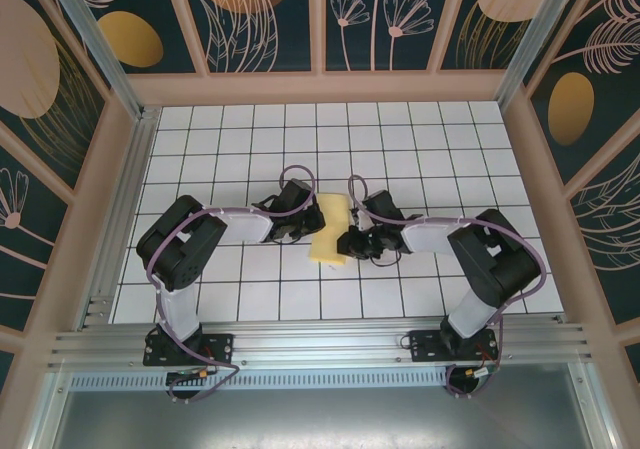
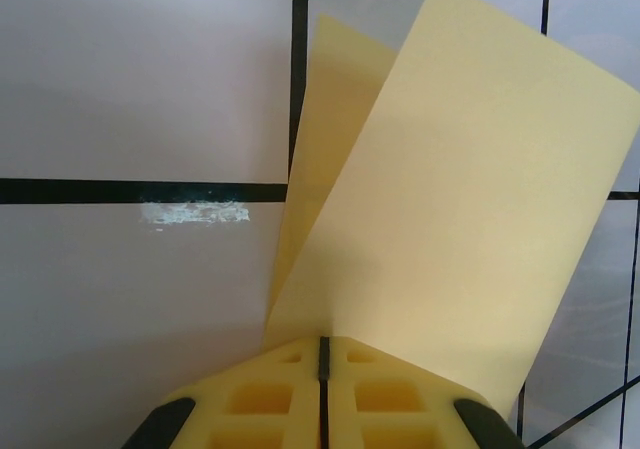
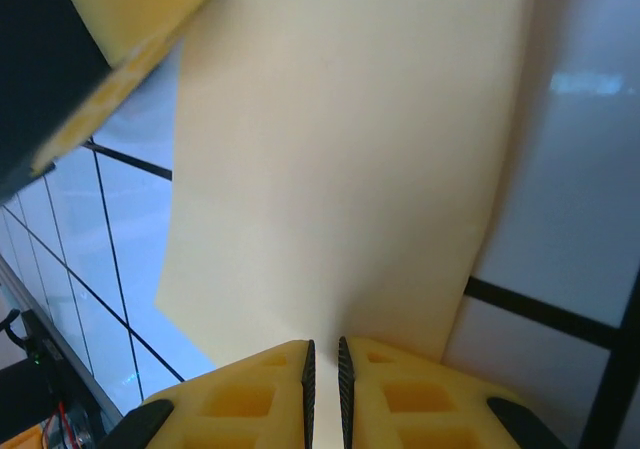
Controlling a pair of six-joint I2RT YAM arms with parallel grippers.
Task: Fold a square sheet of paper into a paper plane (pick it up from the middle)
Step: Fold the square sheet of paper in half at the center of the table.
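The square sheet of paper (image 1: pixel 331 231) is pale yellow and folded over into a tall rectangle between my two grippers. My left gripper (image 1: pixel 304 227) is shut on its left edge. In the left wrist view the two layers of the sheet (image 2: pixel 450 199) fan up and away from the closed gripper (image 2: pixel 322 344). My right gripper (image 1: pixel 352 241) sits at the sheet's lower right edge. In the right wrist view its fingers (image 3: pixel 322 347) stand a narrow gap apart, with the sheet (image 3: pixel 340 169) running down between them. The left gripper's yellow finger (image 3: pixel 130 9) shows at the top left there.
The white grid table (image 1: pixel 420 149) is walled by pink-framed dark panels on three sides. An aluminium rail (image 1: pixel 320 344) runs along the near edge by the arm bases. A scuffed white mark (image 2: pixel 195 212) lies on a grid line left of the sheet.
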